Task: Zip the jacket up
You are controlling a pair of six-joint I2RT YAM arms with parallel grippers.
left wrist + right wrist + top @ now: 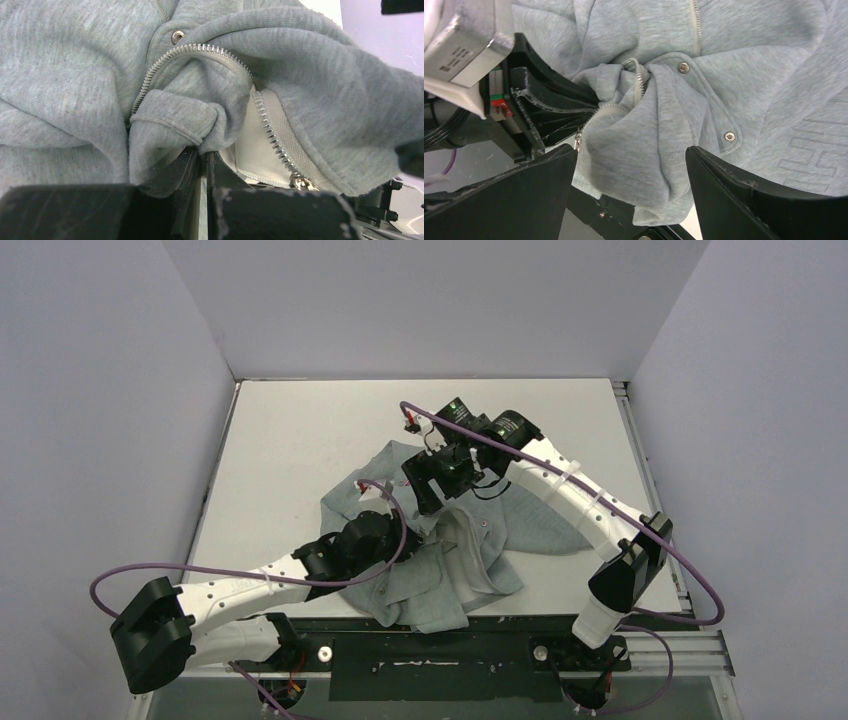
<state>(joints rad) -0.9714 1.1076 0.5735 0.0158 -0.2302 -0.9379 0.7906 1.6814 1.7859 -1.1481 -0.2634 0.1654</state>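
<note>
Jacket (432, 592) lies crumpled mid-table, toward the near edge; it is soft, limp and likely to bunch. Left end effector (202, 167) is clamped on a fold beside the zipper; right end effector (631, 152) gapes apart over cloth. Best hold: zipper pull (578, 143).

White table (300, 440), pale grey walls (430, 300), even light.

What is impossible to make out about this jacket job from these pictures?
- Top view: the jacket's zipper, largely covered by the left arm and right arm.
- Left wrist view: the slider, partly behind the left fingers; whether both zipper rows enter it is unclear.
- Right wrist view: raised lettering, cut off by the right edge and the right fingers.
</note>
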